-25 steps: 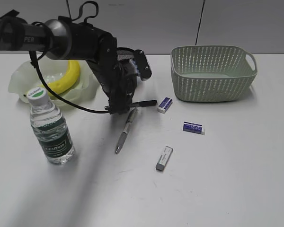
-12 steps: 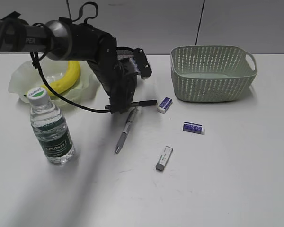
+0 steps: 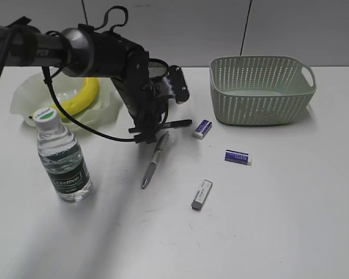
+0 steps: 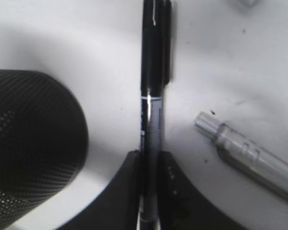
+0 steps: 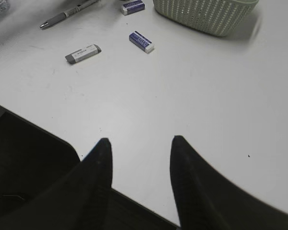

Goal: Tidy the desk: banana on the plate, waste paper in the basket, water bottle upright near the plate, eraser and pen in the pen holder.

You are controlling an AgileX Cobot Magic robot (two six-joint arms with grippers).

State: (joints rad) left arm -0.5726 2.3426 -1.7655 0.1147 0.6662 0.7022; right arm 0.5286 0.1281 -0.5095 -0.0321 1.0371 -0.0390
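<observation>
Since a second ago the left tool [image 4: 149,177] has closed its two fingers on a black pen [image 4: 151,96] but not yet raised it off the desk [image 3: 267,232] — the pen now sticks out level from the fingers, its tip toward a blue-and-white eraser [image 3: 202,128]. Right beside this tool, on its left in the wrist view, stands the black mesh pen holder [image 4: 29,143]; a silver pen [image 3: 153,161] lies on the desk just below it. The right tool [image 5: 140,158] hovers half open over bare desk, holding nothing, with two more erasers [image 5: 141,41] [image 5: 82,53] and the basket [image 5: 206,14] ahead of it. The banana [image 3: 81,99] lies in the plate [image 3: 23,96]; the upright water bottle [image 3: 61,157] carries a label reading "Cestbon".
</observation>
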